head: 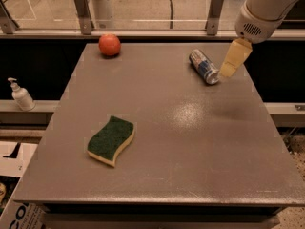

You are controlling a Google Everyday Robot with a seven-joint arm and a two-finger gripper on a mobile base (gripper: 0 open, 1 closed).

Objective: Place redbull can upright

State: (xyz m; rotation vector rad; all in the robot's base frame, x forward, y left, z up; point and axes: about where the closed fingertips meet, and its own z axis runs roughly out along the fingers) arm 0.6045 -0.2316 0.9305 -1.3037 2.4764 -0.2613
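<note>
Grey table (157, 175) with four items and gripper, listed left to right.
White pump bottle (21, 95), upright on the left ledge off the table, contents not visible. Green sponge (111, 140), flat, near left of the table. Red round fruit (109, 45), far left corner. Redbull can (204, 66), on its side at far right, silver end facing near-right, contents not visible. Gripper (228, 69), far right edge, tip just beside the can's near end; whether it is open or closed cannot be told.
</note>
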